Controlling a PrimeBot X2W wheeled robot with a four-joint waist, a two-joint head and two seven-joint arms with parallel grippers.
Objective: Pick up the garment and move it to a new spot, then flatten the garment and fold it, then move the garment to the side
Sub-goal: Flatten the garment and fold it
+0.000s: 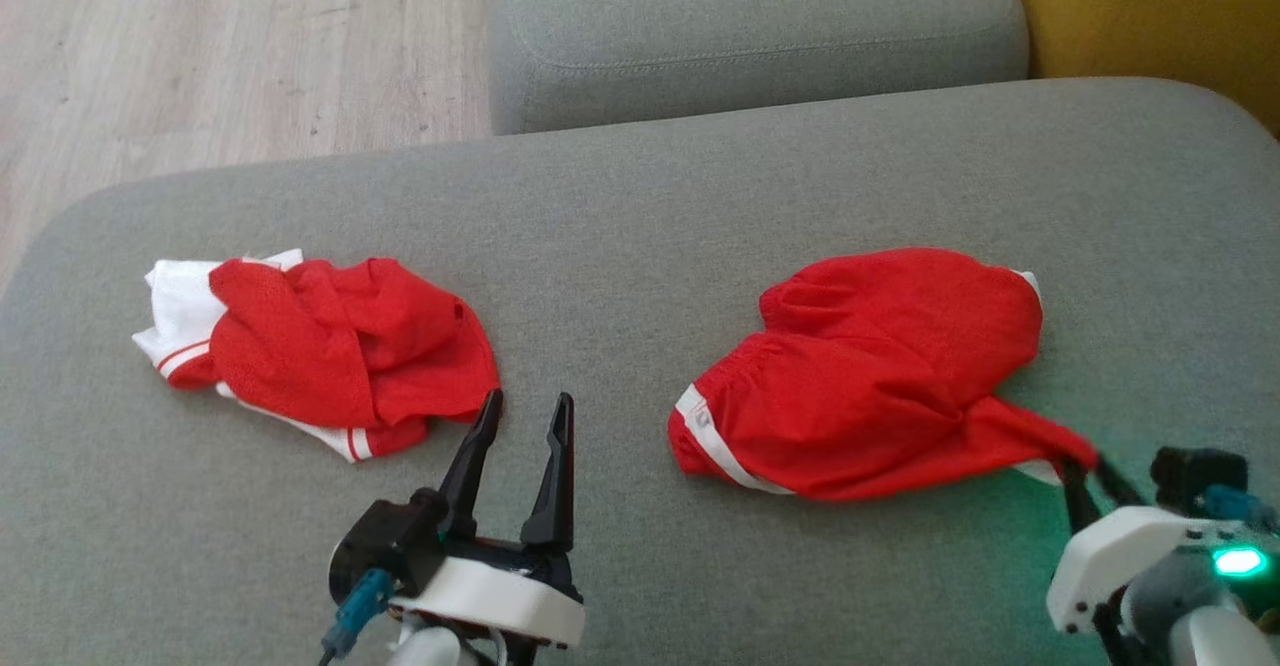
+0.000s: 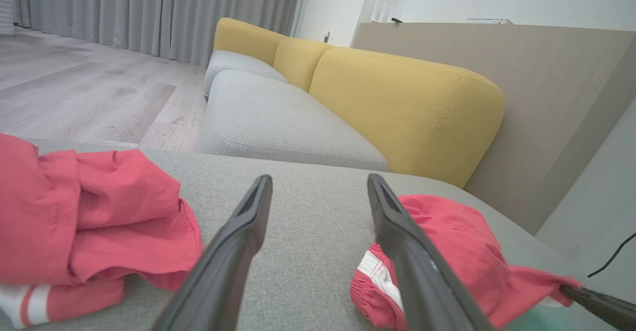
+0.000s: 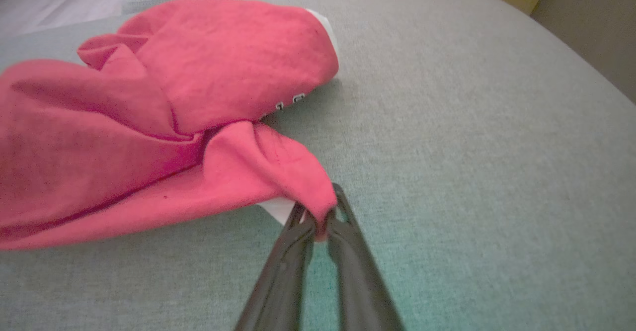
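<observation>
The task is just beginning. The right end effector [image 3: 320, 216] is clenching a pulled-out corner of the garment [image 1: 880, 376], with the red cloth sitting between its 2 fingertips, close to the near right corner of the cushion [image 1: 640, 206]. The rest of the garment is lying bunched on the right half of the cushion, its white-striped hem pointing toward the near edge and the middle. By the look of it, nothing is lifted yet, so only the grasp of step 1 is in place. The carry to a new spot, the flattening, the folding and the move to the side are all waiting.

The left end effector [image 1: 525, 411] is hanging released over the near middle of the cushion, its fingers spread and holding nothing. It is pointing between the 2 heaps, with one fingertip just beside the left garment [image 1: 330, 346].

Counting what is showing:
- 2 red-and-white garments are lying well apart, 1 toward the left edge and 1 toward the right.
- 2 end effectors are working, 1 gripping and 1 free.
- 3 grey cushions are in view, the one carrying both garments and 2 far cushions [image 1: 750, 26] beyond its far edge.
- 1 yellow backrest [image 2: 397, 107] is running behind them.
</observation>
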